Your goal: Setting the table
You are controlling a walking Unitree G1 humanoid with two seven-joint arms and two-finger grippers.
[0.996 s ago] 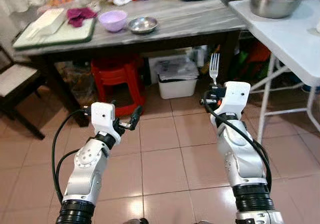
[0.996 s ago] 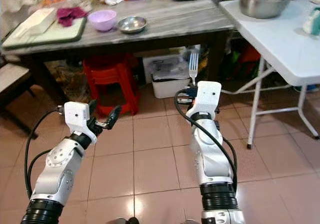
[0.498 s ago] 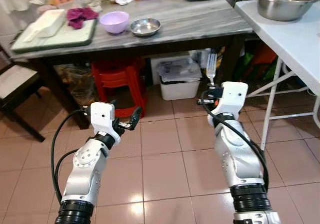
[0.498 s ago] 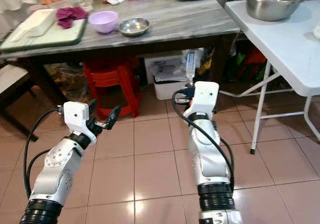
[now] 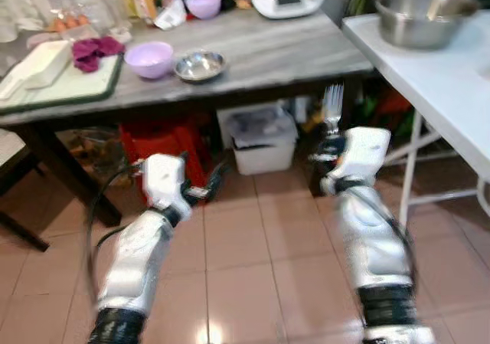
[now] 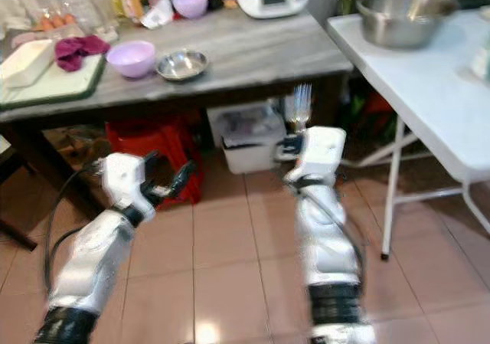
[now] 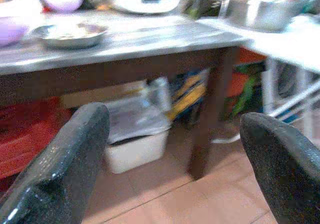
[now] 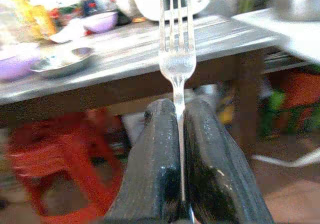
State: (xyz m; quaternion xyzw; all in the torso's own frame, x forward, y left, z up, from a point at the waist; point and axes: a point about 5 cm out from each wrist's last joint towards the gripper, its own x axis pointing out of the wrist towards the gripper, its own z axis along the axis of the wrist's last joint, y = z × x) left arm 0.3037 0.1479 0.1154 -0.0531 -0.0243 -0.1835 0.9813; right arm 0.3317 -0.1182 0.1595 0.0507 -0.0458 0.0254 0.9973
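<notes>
Left arm: bent, raised forward at mid-height.
Left gripper (image 5: pixel 212 188): fingers spread wide, empty.
Right gripper (image 8: pixel 179 134): fingers pinched on an upright fork (image 8: pixel 176 44).

Head eyes downward, wrist views forward, all toward the grey table (image 5: pixel 253 49).

Two silver arms: left arm (image 5: pixel 138 260), right arm (image 5: pixel 367 237). White boxy wrist housings. Ribbed black collars at forearm bases. Black cable looping beside each arm. Long black fingers (image 7: pixel 65 164), matte, rough-textured, rounded tips.
</notes>
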